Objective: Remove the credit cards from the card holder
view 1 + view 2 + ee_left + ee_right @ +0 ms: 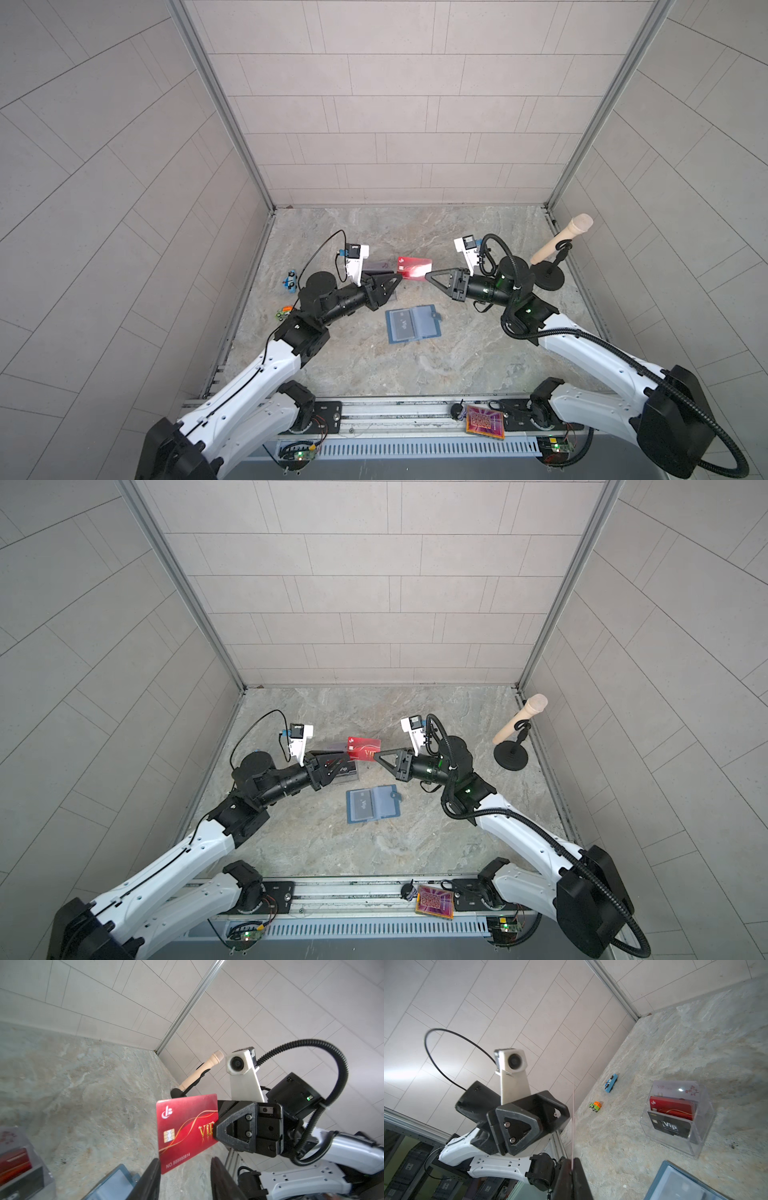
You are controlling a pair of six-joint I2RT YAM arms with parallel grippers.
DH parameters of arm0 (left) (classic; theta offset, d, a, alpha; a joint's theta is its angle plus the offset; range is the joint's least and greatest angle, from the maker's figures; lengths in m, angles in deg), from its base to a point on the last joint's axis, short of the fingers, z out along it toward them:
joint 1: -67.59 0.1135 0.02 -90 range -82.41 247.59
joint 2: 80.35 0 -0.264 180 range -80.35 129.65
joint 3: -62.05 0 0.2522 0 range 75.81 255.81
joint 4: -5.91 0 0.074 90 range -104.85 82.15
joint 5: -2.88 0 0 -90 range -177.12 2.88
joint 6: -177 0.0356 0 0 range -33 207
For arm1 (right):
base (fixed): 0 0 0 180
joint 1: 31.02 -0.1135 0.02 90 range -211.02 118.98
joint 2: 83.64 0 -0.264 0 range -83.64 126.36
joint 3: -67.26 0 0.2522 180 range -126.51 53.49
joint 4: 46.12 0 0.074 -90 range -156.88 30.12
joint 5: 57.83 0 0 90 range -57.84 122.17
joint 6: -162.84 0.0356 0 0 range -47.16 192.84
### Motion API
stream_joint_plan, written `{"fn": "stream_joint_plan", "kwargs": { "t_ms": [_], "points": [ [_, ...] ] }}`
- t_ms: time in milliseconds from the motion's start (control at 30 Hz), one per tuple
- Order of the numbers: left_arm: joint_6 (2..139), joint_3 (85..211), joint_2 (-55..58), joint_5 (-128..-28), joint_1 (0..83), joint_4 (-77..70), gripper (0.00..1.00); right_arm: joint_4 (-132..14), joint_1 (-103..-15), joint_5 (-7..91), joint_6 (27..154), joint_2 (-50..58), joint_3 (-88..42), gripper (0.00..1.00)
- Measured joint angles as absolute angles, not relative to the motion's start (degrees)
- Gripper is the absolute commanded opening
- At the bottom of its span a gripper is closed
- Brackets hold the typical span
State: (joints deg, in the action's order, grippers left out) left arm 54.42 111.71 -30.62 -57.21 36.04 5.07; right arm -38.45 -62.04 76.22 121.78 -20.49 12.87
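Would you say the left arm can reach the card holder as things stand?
Probably yes: the left claw stands open, the card holder lies open close by with nothing between them, and the right claw holds the red card aside.

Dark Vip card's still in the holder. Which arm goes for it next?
Left, probably. The left hand stands open and grips nothing, so it is free to reach the card holder with the dark Vip card in its sleeve. The right hand is shut on the red card.
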Motion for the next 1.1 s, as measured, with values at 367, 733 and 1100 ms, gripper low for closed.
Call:
{"fn": "stream_joint_plan", "kwargs": {
  "t_ms": [367, 733, 1100],
  "points": [
    [81.0, 131.6, -30.6, -55.2, 37.3, -30.9, 0.64, -72.1, -63.7, 81.8, 96.7, -21.3, 0.9, 0.00],
    [97.5, 138.3, -24.7, -40.0, 37.3, -49.0, 0.53, -87.2, -67.6, 89.8, 82.5, -17.1, -6.1, 0.00],
    [103.2, 138.6, -22.4, -32.5, 37.3, -54.0, 0.42, -89.9, -70.8, 91.6, 79.0, -14.4, -8.7, 0.00]
  ]
}}
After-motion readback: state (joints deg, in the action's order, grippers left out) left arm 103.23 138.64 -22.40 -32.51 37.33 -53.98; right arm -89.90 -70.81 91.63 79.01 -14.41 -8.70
